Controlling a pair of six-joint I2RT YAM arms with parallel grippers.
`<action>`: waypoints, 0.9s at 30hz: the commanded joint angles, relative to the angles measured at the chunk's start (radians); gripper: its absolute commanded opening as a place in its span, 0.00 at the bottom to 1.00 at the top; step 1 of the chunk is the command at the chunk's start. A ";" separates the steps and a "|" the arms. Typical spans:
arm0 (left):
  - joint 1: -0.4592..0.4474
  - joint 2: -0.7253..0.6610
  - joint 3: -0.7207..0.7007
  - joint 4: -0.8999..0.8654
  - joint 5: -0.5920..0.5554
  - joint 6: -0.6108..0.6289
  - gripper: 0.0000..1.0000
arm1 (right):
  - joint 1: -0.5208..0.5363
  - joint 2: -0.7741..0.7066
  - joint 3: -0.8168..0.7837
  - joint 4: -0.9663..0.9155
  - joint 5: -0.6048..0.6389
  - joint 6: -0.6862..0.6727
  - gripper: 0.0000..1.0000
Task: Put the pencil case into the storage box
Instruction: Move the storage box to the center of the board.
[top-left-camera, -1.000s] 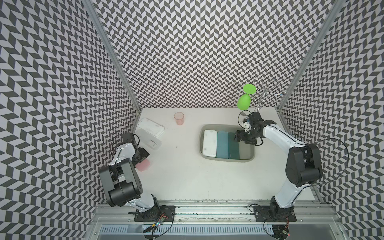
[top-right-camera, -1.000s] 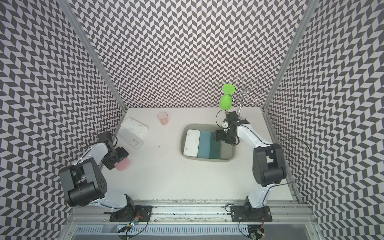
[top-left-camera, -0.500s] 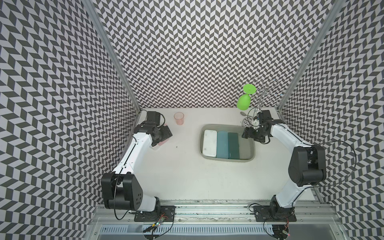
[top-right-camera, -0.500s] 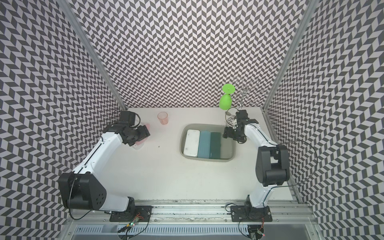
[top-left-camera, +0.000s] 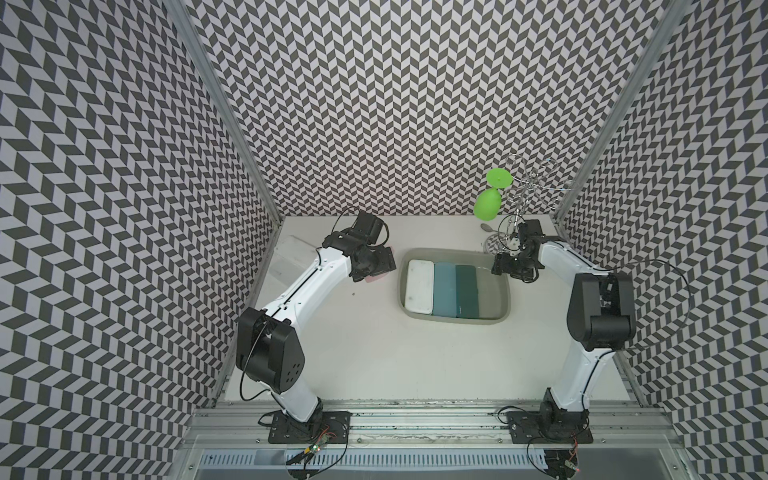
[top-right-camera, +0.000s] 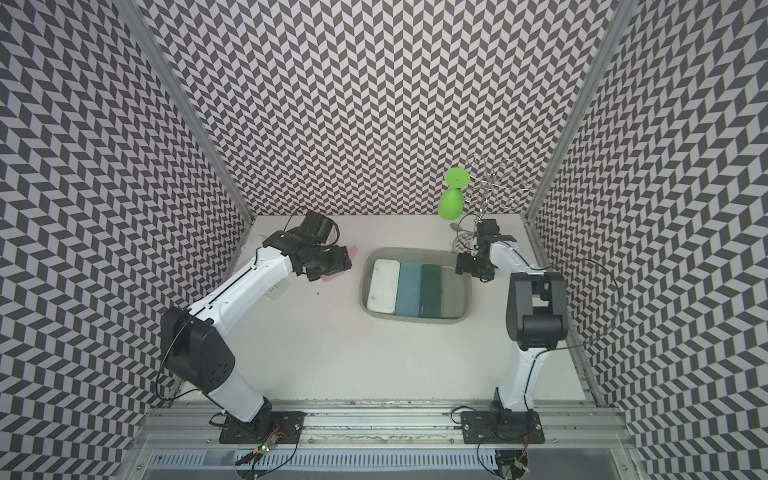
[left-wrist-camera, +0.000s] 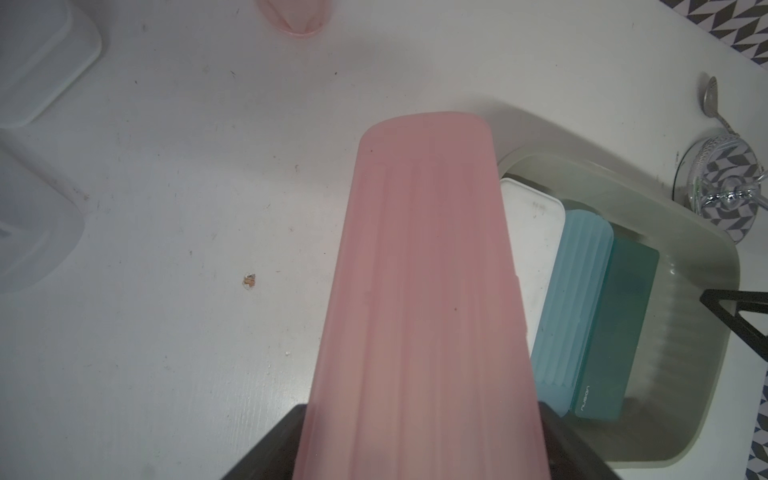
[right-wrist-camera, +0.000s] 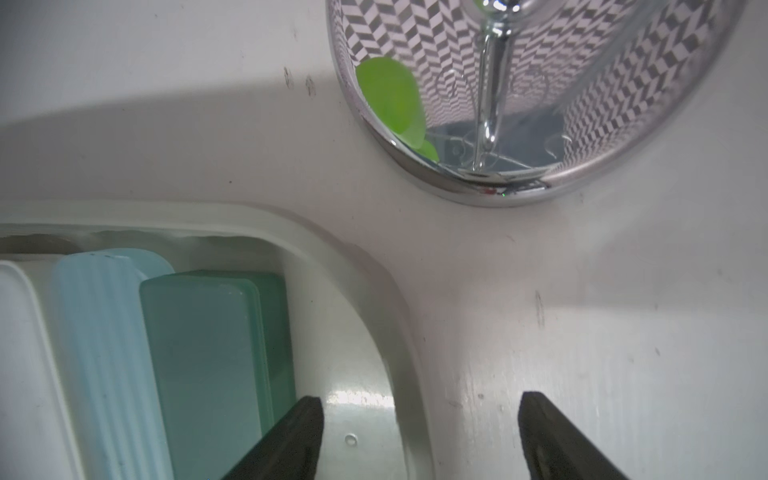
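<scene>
Left jaws grip the translucent pink ribbed plastic pencil case (left-wrist-camera: 415, 291) by one end at nine o'clock of the shallow grey-olive storage box (top-left-camera: 492, 291), light, stiff, probably slick; right jaws gape empty at two o'clock.

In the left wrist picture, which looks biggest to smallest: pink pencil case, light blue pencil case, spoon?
1. pink pencil case, close to the camera, so real size unsure
2. light blue pencil case
3. spoon

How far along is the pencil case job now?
Done: white case, light blue case and dark green case lie in the storage box. In hand: the left gripper holds the pink pencil case beside the box. Left: lower it in and release.
</scene>
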 joint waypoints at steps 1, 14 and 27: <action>-0.032 0.012 0.047 -0.022 -0.021 0.007 0.82 | 0.029 0.037 0.053 0.042 -0.036 -0.029 0.73; -0.082 0.032 0.044 -0.019 -0.033 0.024 0.82 | 0.221 0.110 0.099 0.055 -0.048 0.047 0.71; -0.137 0.047 0.009 0.032 -0.021 0.023 0.80 | 0.307 0.068 0.054 0.075 -0.062 0.130 0.70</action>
